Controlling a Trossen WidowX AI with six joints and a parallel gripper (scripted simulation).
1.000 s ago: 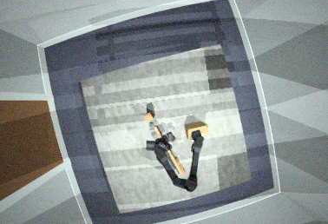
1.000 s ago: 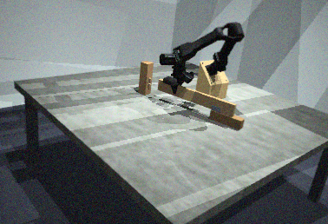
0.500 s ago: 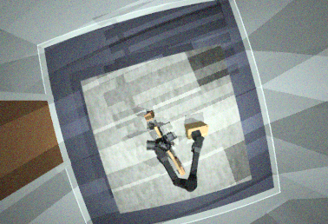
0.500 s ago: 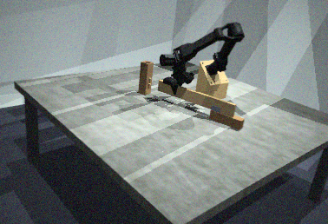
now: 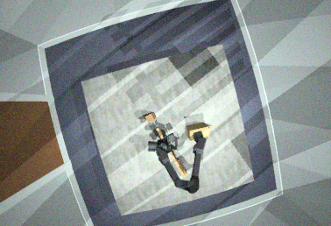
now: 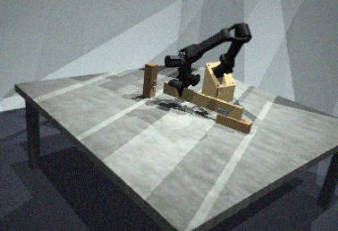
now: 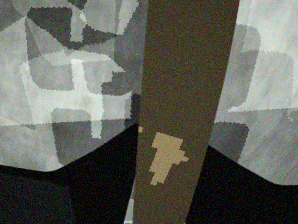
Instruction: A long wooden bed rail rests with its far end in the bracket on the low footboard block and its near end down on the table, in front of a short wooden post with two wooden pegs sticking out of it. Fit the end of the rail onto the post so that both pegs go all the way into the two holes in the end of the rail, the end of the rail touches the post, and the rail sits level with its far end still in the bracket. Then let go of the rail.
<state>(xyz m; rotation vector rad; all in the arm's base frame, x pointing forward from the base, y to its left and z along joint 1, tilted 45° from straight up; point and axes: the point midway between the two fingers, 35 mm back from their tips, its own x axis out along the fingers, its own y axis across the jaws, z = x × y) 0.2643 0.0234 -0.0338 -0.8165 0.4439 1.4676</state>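
Note:
The short wooden post point(image 6: 149, 80) point(image 5: 151, 117) stands upright on the table point(image 6: 134, 156). The long wooden rail point(image 6: 210, 102) point(image 5: 177, 163) point(image 7: 193, 63) runs from the low footboard block point(image 6: 233, 123) towards the post. My gripper point(image 6: 181, 85) point(image 5: 164, 144) is shut on the rail close to its near end. It holds that end raised off the table, a short gap from the post. The rail slopes down towards the footboard block. The pegs and the holes are too small to make out. In the wrist view the rail fills the middle and hides the post.
A tall wooden block point(image 6: 218, 84) point(image 5: 198, 130) stands behind the rail and carries the arm's base. The table's edges are far from the parts on all sides. A brown surface point(image 5: 24, 144) lies beyond the table on the left in the overhead view.

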